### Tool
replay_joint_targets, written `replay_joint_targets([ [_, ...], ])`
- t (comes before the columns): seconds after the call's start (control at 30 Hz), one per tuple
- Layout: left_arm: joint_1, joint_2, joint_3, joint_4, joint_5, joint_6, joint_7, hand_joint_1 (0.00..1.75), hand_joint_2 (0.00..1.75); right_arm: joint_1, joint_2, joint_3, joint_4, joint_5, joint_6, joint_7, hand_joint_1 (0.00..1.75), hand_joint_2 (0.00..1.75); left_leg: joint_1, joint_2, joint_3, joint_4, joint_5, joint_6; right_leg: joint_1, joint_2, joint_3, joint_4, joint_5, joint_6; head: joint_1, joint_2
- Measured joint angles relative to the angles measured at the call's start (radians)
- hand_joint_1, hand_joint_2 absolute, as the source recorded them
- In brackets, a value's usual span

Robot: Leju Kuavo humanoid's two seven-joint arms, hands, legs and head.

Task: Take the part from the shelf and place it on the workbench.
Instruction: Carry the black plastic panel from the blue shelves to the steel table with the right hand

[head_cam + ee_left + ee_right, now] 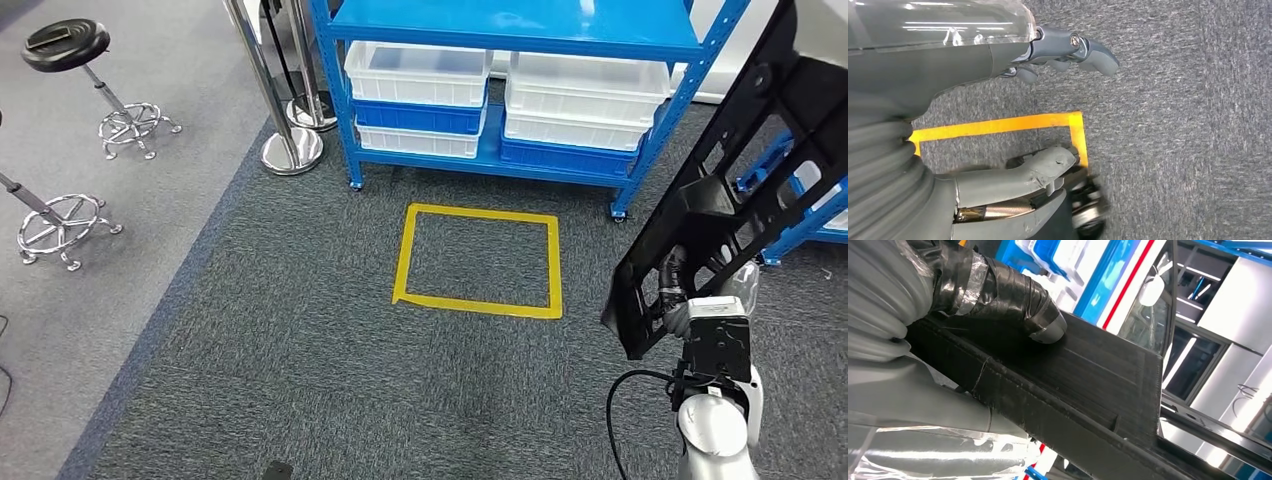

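Observation:
The part (735, 175) is a long black plastic frame with cut-outs, raised slantwise at the right of the head view. My right hand (680, 295) grips its lower end; the wrist view shows the taped thumb (1013, 297) pressed on the part's flat black face (1088, 380). The blue shelf (520, 40) stands ahead with white and blue bins (415, 75) on its low level. My left hand (1058, 100) hangs over grey carpet, holding nothing, its fingers (1083, 47) and thumb (1043, 165) apart.
A yellow tape square (480, 258) marks the carpet in front of the shelf. Two black stools (70, 45) with chrome bases stand at the left, and chrome posts (290, 150) rise beside the shelf. Another blue rack (800, 215) is at the right edge.

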State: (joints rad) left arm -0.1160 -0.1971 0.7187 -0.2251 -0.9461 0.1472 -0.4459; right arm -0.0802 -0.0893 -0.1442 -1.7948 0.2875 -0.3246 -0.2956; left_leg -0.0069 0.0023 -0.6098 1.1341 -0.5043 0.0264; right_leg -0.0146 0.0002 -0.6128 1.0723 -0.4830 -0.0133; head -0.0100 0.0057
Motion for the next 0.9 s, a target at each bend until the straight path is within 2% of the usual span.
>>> replay_joint_targets([
  [0.07,-0.001,0.0,0.0,0.0,0.0,0.0,0.0,0.0,1.75,0.0,0.0,0.0,0.0,-0.001,0.002,0.0,1.75,1.75,-0.009,-0.001,0.038,-0.082,0.023,0.009,-0.002,0.0,-0.002,-0.002,0.006,0.008,0.0,0.0],
  [0.13,-0.001,0.0,0.0,0.0,-0.001,-0.001,0.002,0.0,1.75,0.001,0.001,0.0,0.0,-0.002,0.002,0.001,1.75,1.75,-0.015,-0.003,0.041,-0.1,0.028,0.014,-0.007,-0.001,-0.005,-0.007,0.014,0.02,0.0,0.0],
  [0.2,0.0,0.0,0.0,0.0,-0.004,-0.002,0.004,0.0,1.75,0.001,0.001,0.0,0.0,-0.002,0.003,0.001,1.75,1.75,-0.013,-0.001,0.044,-0.12,0.044,0.022,-0.009,-0.002,-0.008,-0.002,0.006,0.029,0.0,0.0],
  [0.23,-0.001,0.0,0.0,0.0,-0.005,-0.002,0.004,0.0,1.75,0.001,0.0,0.0,0.0,-0.002,0.003,0.001,1.75,1.75,-0.01,0.0,0.044,-0.131,0.054,0.027,-0.008,-0.001,-0.016,0.019,-0.017,0.032,0.0,0.0],
  [0.27,-0.001,-0.001,0.0,0.0,-0.006,-0.003,0.004,0.0,1.75,0.001,0.0,0.0,0.001,-0.002,0.003,0.001,1.75,1.75,-0.009,0.001,0.041,-0.138,0.062,0.031,-0.007,-0.001,-0.031,0.06,-0.052,0.033,0.0,0.0],
  [0.33,-0.001,-0.001,0.0,0.0,-0.006,-0.004,0.005,0.0,1.75,0.001,0.0,0.001,0.003,-0.002,0.003,0.001,1.75,1.75,-0.01,0.002,0.027,-0.136,0.07,0.036,-0.006,0.0,-0.071,0.174,-0.127,0.036,0.0,0.0],
  [0.37,-0.001,-0.001,0.0,0.0,-0.006,-0.005,0.005,0.0,1.75,0.002,0.0,0.001,0.005,-0.002,0.003,0.001,1.75,1.75,-0.01,0.003,0.019,-0.132,0.073,0.036,-0.006,0.0,-0.083,0.218,-0.144,0.039,0.0,0.0],
  [0.4,0.0,-0.001,0.0,0.0,-0.006,-0.005,0.006,0.0,1.75,0.002,0.0,0.001,0.007,-0.002,0.003,0.001,1.75,1.75,-0.01,0.003,0.01,-0.127,0.075,0.036,-0.007,0.0,-0.082,0.234,-0.144,0.041,0.0,0.0],
  [0.43,0.0,-0.001,0.0,0.0,-0.006,-0.006,0.006,0.0,1.75,0.002,0.0,0.001,0.008,-0.002,0.003,0.001,1.75,1.75,-0.01,0.003,0.002,-0.121,0.077,0.035,-0.008,-0.001,-0.062,0.212,-0.126,0.043,0.001,0.0],
  [0.47,0.0,-0.001,0.0,0.0,-0.006,-0.006,0.007,0.0,1.75,0.002,0.0,0.001,0.009,-0.002,0.003,0.002,1.75,1.75,-0.01,0.003,-0.007,-0.114,0.079,0.034,-0.01,-0.001,-0.024,0.158,-0.098,0.044,0.0,0.0],
  [0.53,0.0,-0.002,0.0,0.0,-0.007,-0.008,0.008,0.0,1.75,-0.001,0.0,0.001,0.009,-0.002,0.003,0.002,1.75,1.75,-0.011,0.003,-0.022,-0.098,0.081,0.028,-0.009,-0.002,0.05,0.037,-0.065,0.042,0.0,0.0],
  [0.57,0.0,-0.002,0.0,0.0,-0.007,-0.008,0.009,0.0,1.75,-0.002,0.0,0.001,0.009,-0.002,0.003,0.002,1.75,1.75,-0.012,0.002,-0.027,-0.092,0.083,0.024,-0.007,-0.002,0.069,0.002,-0.059,0.038,0.0,0.0],
  [0.67,0.0,-0.002,0.0,0.0,-0.007,-0.008,0.009,0.0,1.75,-0.003,0.001,0.002,0.009,-0.001,0.003,0.002,1.75,1.75,-0.013,0.001,-0.035,-0.086,0.094,0.008,-0.003,0.0,0.064,-0.012,-0.05,0.02,0.0,0.0],
  [0.7,0.001,-0.002,0.0,0.0,-0.007,-0.008,0.009,0.0,1.75,-0.004,0.001,0.002,0.009,-0.001,0.003,0.002,1.75,1.75,-0.012,0.0,-0.04,-0.081,0.088,0.002,-0.003,-0.001,0.061,-0.014,-0.045,0.011,0.0,0.0],
  [0.73,0.001,-0.002,0.0,0.0,-0.007,-0.008,0.009,0.0,1.75,-0.005,0.001,0.002,0.009,-0.001,0.003,0.002,1.75,1.75,-0.01,-0.002,-0.047,-0.063,0.069,-0.004,-0.004,-0.002,0.056,-0.016,-0.038,0.003,0.0,0.0],
  [0.77,0.002,-0.002,0.0,0.0,-0.007,-0.008,0.009,0.0,1.75,-0.006,0.001,0.003,0.009,-0.001,0.003,0.002,1.75,1.75,-0.007,-0.003,-0.06,-0.029,0.036,-0.01,-0.005,-0.003,0.049,-0.018,-0.031,-0.004,0.0,0.0],
  [0.83,0.002,-0.002,0.0,0.0,-0.007,-0.008,0.009,0.0,1.75,-0.008,0.001,0.004,0.009,-0.001,0.003,0.002,1.75,1.75,0.0,-0.003,-0.096,0.085,-0.049,-0.02,-0.003,-0.004,0.032,-0.018,-0.018,-0.011,0.0,0.0],
  [0.87,0.002,-0.002,0.0,0.0,-0.006,-0.007,0.009,0.0,1.75,-0.007,0.001,0.005,0.009,-0.001,0.003,0.002,1.75,1.75,0.003,-0.003,-0.11,0.14,-0.075,-0.023,-0.002,-0.004,0.023,-0.018,-0.012,-0.011,0.0,0.0],
  [0.9,0.003,-0.002,0.0,0.0,-0.006,-0.006,0.009,0.0,1.75,-0.007,0.001,0.006,0.009,0.0,0.003,0.002,1.75,1.75,0.005,-0.003,-0.112,0.172,-0.083,-0.024,-0.001,-0.004,0.015,-0.017,-0.006,-0.01,0.0,0.0],
])
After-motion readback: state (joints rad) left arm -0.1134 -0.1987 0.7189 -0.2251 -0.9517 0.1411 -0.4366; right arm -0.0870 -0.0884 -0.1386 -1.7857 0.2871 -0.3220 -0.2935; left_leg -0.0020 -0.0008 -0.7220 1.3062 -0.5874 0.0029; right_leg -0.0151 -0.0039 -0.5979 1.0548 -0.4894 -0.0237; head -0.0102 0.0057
